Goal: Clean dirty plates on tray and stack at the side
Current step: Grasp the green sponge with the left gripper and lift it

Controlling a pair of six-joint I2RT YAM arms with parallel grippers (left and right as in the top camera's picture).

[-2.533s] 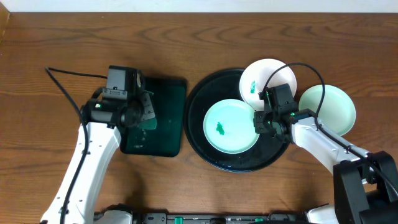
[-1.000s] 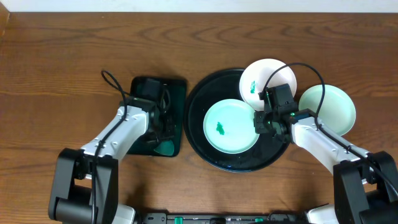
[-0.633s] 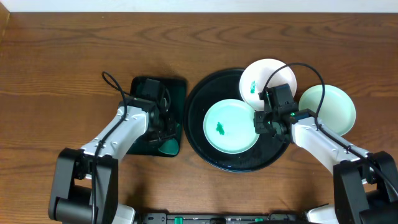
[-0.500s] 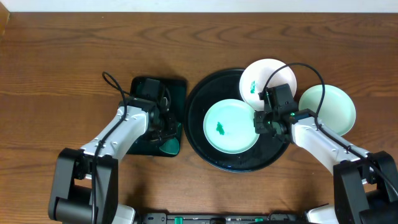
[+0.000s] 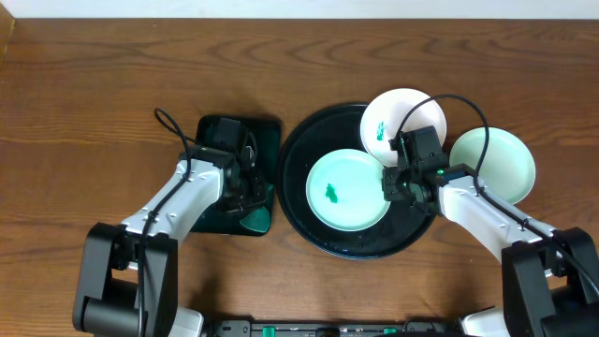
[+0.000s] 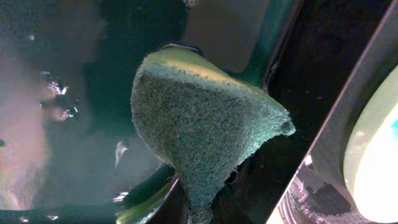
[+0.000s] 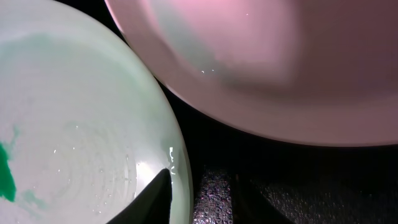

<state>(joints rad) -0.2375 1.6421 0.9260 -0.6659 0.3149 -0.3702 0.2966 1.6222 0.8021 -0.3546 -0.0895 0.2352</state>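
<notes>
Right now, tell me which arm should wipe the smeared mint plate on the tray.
Left. The left gripper pinches the green sponge beside the tray; the right gripper sits at the rim of the mint plate, with no sponge.

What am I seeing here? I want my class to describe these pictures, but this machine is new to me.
Two robot arms stand at a wooden table, each ending in a two-finger gripper. One picture looks down from above; the other two come from cameras on the wrists. On the table lie a round black tray, a small dark rectangular tray and three plates. A mint-green plate with a green smear sits on the black tray, a white plate overlaps its rim, and a pale green plate lies beside it. The left gripper pinches a green sponge. The right gripper straddles the mint-green plate's edge; whether it grips is unclear.
</notes>
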